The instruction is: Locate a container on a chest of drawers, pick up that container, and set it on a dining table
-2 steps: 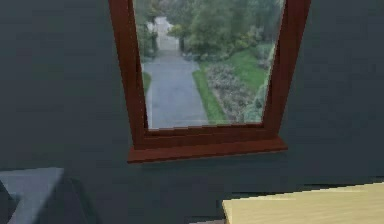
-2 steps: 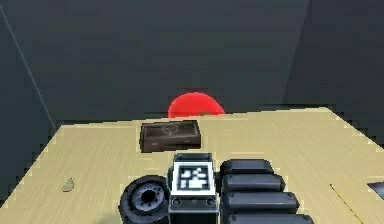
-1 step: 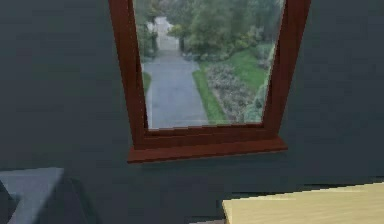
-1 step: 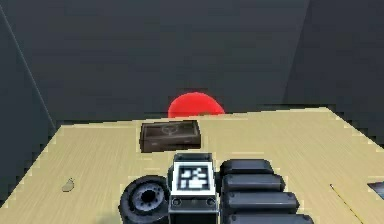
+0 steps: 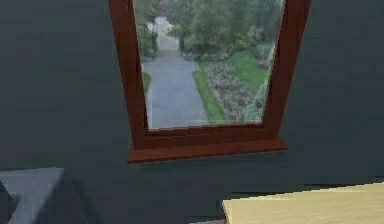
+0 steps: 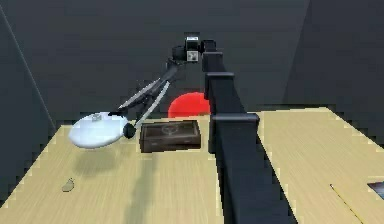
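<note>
Cannot determine aperture of pincer [image 6: 127,127], but it is holding something. Find white lidded container [image 6: 98,131] at its fingertips, above pale wooden table [image 6: 300,150]. Note dark box [image 6: 172,136] just beside fingertips.

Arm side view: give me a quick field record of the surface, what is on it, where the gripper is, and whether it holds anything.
surface: pale wooden table
arm: dark bar rising over the table
gripper: gripper with its fingers slanting toward the view's left
at fingertips: white rounded container, near the table's far left edge
held: white rounded container
other items: dark brown box just left of the arm; red round thing behind the box; small grey thing near the left front
forward view: window with a red-brown frame in a dark wall
</note>
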